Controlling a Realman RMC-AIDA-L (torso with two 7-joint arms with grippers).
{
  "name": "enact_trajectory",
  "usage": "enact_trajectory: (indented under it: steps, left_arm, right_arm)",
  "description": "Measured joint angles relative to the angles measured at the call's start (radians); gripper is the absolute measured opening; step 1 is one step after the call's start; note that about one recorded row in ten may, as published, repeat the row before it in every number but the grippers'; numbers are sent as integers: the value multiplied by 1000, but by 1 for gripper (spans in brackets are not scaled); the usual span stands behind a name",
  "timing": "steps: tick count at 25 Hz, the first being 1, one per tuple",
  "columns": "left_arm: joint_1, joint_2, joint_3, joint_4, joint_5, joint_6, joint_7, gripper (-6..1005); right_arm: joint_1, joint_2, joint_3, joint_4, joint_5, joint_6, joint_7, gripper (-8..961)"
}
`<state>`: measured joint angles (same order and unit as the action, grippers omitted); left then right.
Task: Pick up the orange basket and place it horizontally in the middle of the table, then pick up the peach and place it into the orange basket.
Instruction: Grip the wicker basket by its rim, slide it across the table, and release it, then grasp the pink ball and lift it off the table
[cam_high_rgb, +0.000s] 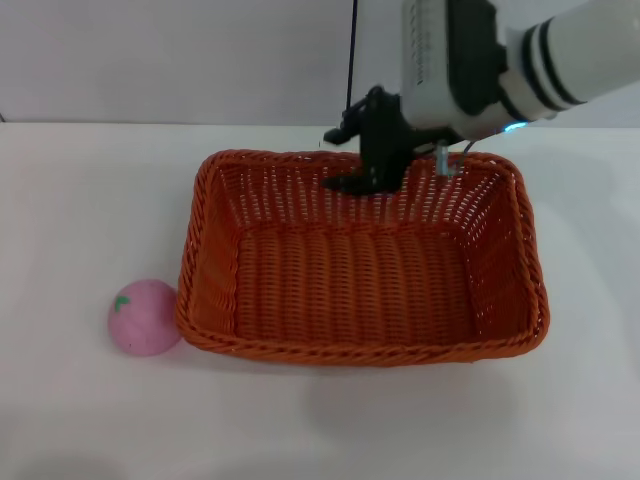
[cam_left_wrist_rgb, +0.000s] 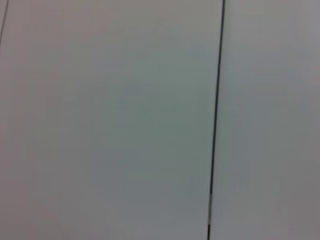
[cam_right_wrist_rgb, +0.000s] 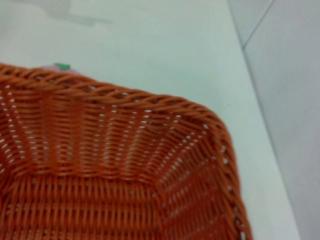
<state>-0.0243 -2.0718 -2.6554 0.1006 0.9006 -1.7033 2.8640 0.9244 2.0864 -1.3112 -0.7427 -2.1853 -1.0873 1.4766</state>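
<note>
Orange basket (cam_high_rgb: 360, 290) on table (cam_high_rgb: 80, 200); peach (cam_high_rgb: 143, 316) touching outside; right gripper (cam_high_rgb: 372, 172) at far rim, grip unclear.

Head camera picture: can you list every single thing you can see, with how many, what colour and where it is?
orange basket: one, orange, in the middle of the table with its long side running left to right, nothing inside it.
peach: one, pink with a small green leaf mark, on the table right against the basket's near left corner.
table: one, white, under everything.
wall: one, pale grey, behind the table.
wall seam: one, thin and black, running up and down behind the basket's far rim.
right gripper: one, black on a white arm, at the basket's far rim; I cannot tell how its jaws stand.
left gripper: not seen; its wrist camera shows only a pale surface with a dark line.
</note>
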Motion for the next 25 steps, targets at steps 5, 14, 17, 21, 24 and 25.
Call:
enact_trajectory:
  steps: [5,14,17,21,24,25]
  left_arm:
    - [5,7,91,-35,-1,-14,-13,819]
    - [24,31,409,-279,2,55,-218,819]
    - [26,65,510,-341,19,84,-286,819]
    - [6,126,548,-397,159,127,-422,819]
    - [-3,149,544,-470,316,183,-529,819]
    - [-3,149,544,-470,316,183,-529,819]
  right_arm:
    - [-246,-4,0,-342,116,-69,83,512]
    - [-801,-1,21,-561,957,-116,-238,512]
    - [-864,-4,34,-456,1168,-186,-350,513]
    - [-924,-5,108,-179,1487,-435,-478,512]
    - [-909,-10,267,110,1584,-666,-493,512]
    - [-909,-10,267,110,1584,-666,-493,511]
